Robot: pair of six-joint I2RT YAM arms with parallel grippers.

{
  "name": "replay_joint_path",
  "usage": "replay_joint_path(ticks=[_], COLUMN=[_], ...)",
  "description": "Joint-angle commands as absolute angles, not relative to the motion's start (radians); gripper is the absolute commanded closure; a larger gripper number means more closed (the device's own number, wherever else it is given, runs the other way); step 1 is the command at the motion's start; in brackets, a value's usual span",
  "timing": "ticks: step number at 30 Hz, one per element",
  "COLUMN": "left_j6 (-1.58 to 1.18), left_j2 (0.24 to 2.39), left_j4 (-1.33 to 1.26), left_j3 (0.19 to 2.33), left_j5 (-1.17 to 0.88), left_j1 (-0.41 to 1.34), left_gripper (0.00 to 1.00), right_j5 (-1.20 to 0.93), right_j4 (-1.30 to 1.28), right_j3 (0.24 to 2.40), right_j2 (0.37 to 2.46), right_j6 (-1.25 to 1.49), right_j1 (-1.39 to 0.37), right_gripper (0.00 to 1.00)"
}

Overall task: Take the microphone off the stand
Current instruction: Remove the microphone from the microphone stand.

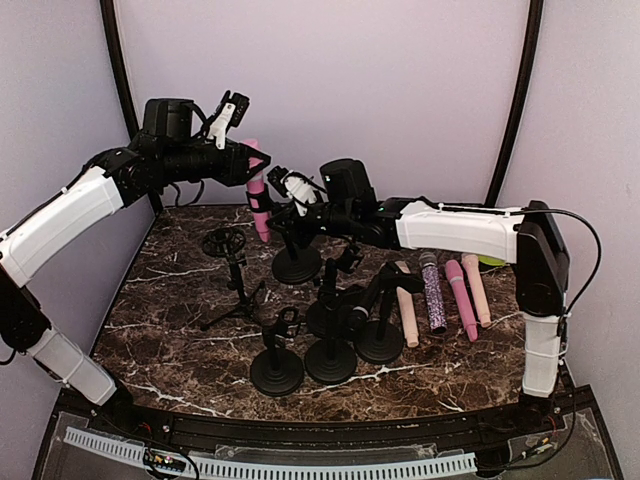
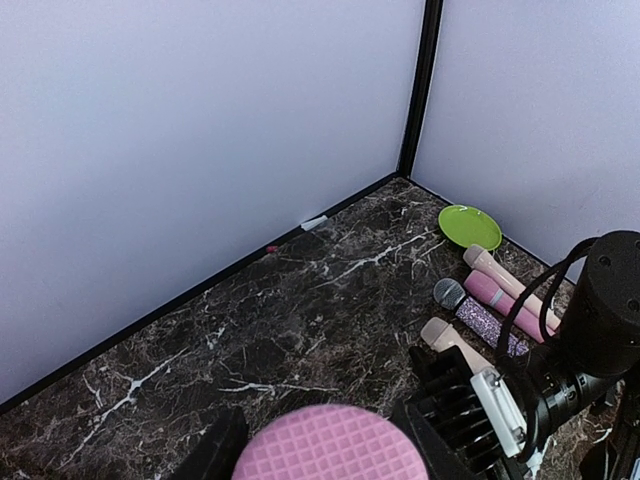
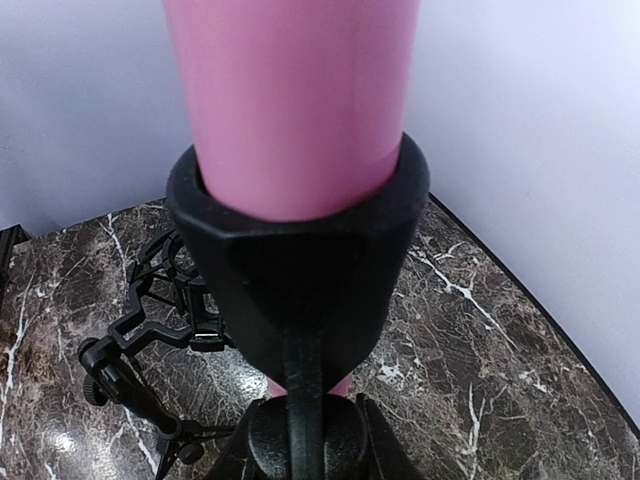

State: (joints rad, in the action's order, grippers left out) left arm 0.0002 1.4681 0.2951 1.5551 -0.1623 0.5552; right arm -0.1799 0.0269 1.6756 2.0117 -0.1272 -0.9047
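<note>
- The pink microphone (image 1: 259, 210) sits in the clip (image 3: 300, 270) of the rear stand (image 1: 297, 265), above the tabletop (image 1: 180, 300)
- Left claw (image 1: 252, 165) grips its head; right claw (image 1: 283, 203) is clamped on the stand
- An off-axis pull may jam the body in the clip or tip the stand
- The rounded head may slip
</note>
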Motion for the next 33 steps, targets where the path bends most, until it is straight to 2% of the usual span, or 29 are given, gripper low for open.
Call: replay_joint_path(ticks=[1, 24, 33], left_j6=[-0.006, 0.026, 0.034], left_j2=[1.412, 1.355, 1.322], left_j4=[0.112, 0.058, 0.021], left_j3=[1.643, 1.593, 1.548], left_j5=[-0.147, -0.167, -0.208], left_j1=[0.533, 0.526, 0.526], left_gripper=[1.00, 1.00, 1.00], right_j5=[-0.139, -0.138, -0.204], right_j4=[-0.101, -0.110, -0.155], right_j3=[1.657, 1.664, 1.686], right_j2=[2.058, 2.080, 2.088], right_j6=[-0.174, -0.086, -0.027], right_j1=[-0.914, -0.908, -0.885], right_gripper=[1.00, 1.00, 1.00])
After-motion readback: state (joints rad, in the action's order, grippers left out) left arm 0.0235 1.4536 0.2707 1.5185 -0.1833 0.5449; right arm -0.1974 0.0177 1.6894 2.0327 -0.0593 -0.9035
